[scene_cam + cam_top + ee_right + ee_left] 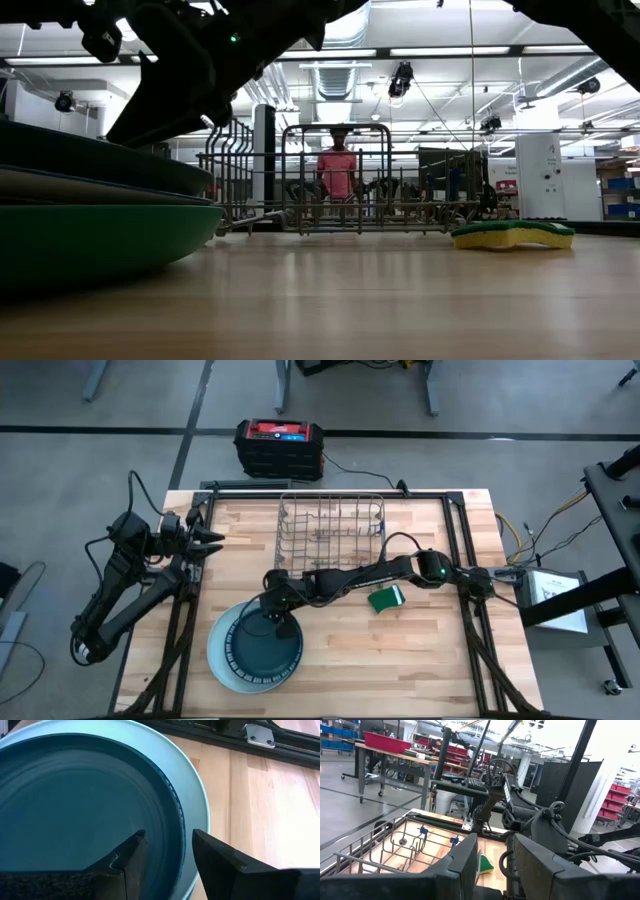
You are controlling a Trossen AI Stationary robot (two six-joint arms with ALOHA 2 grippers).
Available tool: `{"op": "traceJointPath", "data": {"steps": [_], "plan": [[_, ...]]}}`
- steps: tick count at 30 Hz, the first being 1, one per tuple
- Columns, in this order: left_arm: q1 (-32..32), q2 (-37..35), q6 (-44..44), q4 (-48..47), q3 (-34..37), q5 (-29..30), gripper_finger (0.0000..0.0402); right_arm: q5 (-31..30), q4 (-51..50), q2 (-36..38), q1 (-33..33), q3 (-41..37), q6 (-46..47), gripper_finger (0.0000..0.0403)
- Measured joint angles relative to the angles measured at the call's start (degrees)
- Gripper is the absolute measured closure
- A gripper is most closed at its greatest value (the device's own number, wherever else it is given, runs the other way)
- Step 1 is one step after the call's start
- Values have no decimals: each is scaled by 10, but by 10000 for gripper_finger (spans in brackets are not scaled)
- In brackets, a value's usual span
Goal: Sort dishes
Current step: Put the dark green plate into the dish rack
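Stacking near front edge: dark teal plate (262,647) nested in large pale blue plate (222,665), small on big so pile sits stable. Right gripper (277,622) over teal rim, fingers (131,854) part-open, holding nothing. Sponge (386,598) mid-table, wire rack (331,525) behind. Left gripper (214,541) parked far-left edge, part-open, empty.

Both arms are matte black, jointed, with black cables looping along them. The right arm (400,570) carries a small green light; its end effector (167,855) has blocky dark fingers.
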State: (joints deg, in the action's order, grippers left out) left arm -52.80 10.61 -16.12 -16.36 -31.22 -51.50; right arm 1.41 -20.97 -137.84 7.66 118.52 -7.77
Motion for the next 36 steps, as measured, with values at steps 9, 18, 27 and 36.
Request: {"op": "traceJointPath", "data": {"steps": [9, 18, 27, 36], "plan": [[0, 0, 0, -1, 0, 0, 285, -11, -2, -3, -2, -4, 9, 250], [0, 0, 0, -1, 0, 0, 285, -20, -17, -3, -2, -15, 18, 260], [0, 0, 0, -4, 0, 0, 285, -15, -12, -3, -2, -38, 27, 276], [0, 0, 0, -5, 0, 0, 285, -15, -9, -3, -1, -41, 23, 316]]}}
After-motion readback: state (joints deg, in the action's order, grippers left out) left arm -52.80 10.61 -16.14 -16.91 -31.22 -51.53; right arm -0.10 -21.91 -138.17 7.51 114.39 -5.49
